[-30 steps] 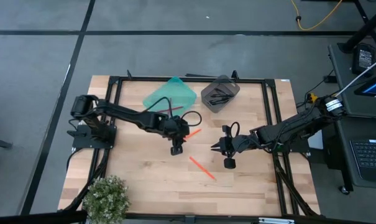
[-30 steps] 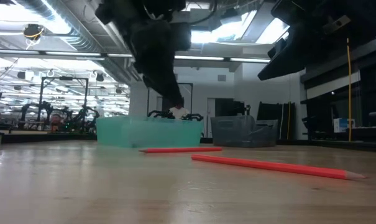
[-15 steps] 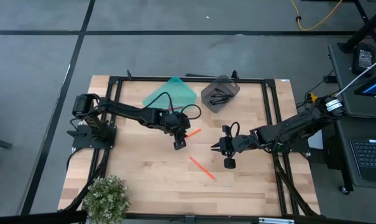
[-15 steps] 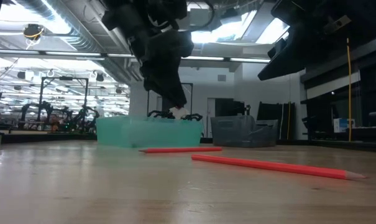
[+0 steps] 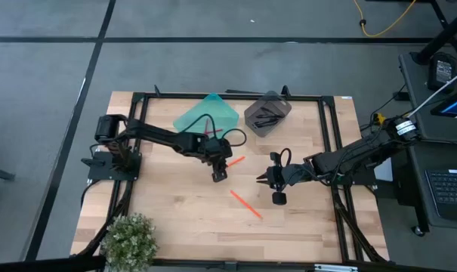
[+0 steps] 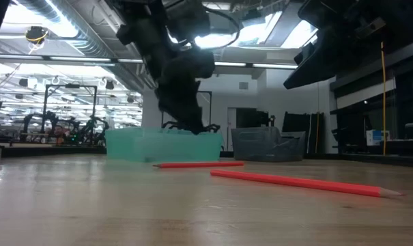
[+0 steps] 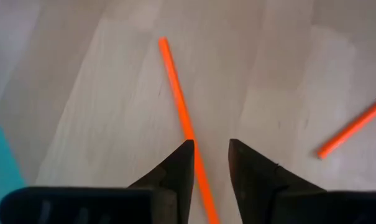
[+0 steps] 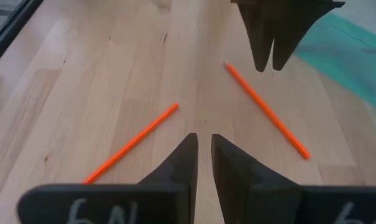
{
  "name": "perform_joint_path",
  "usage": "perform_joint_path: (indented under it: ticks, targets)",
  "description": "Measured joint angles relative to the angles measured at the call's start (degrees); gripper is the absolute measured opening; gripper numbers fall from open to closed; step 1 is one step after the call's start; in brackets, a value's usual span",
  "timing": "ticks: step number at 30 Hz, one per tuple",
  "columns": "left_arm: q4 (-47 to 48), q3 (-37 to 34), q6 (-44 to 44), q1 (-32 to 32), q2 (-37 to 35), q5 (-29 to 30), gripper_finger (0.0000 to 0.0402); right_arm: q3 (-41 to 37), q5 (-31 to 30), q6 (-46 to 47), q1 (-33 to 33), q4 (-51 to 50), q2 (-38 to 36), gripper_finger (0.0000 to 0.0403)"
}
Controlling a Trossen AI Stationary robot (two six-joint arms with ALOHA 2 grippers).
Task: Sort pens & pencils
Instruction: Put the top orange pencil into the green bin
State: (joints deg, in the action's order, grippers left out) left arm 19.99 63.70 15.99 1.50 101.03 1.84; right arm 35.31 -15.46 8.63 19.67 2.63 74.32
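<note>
Nearest to us in the low view lies a long orange-red pencil (image 6: pixel 305 183) on the pale wooden tabletop (image 5: pixel 183 219), toward the table's front edge in the high view (image 5: pixel 245 203). Just behind it we list a second orange pencil (image 6: pixel 198 165), flat on the wood, shorter-looking and lying across the view.

The left gripper (image 7: pixel 209 163) hangs low over this second pencil (image 7: pixel 184 124) — its two dark fingers a narrow gap apart, straddling the stick, with nothing gripped. The right gripper (image 8: pixel 201 149) sits near mid-table at the right, fingers almost closed on nothing; we see both pencils ahead of it, and the left gripper (image 8: pixel 270 46) beyond.

Farther back we record a translucent teal plastic tray (image 5: pixel 205 115) holding two red sticks, and beside it a smoky-grey plastic bin (image 5: pixel 267 113) with the slim black pens (image 5: pixel 267 117) inside. A potted green plant (image 5: pixel 130 238) stands at the front left corner.
</note>
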Motion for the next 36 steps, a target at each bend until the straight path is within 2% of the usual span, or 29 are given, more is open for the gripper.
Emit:
perform_joint_path:
  ticks: [13,21,36]
  targets:
    - [-0.54,0.16,0.13,0.48,1.78,-0.45,0.0093,-0.01,-0.86,-0.17,0.0,-0.19,0.0,0.0048]
    - [2.03,3.89,-1.62,0.5,2.67,-0.45,0.0093,0.0,-2.91,-0.34,-0.01,-0.13,0.0,0.0049]
    - [7.48,9.93,-3.03,1.11,11.33,-0.48,0.0093,-0.02,-3.02,-0.17,-0.01,-0.74,0.0,0.0049]
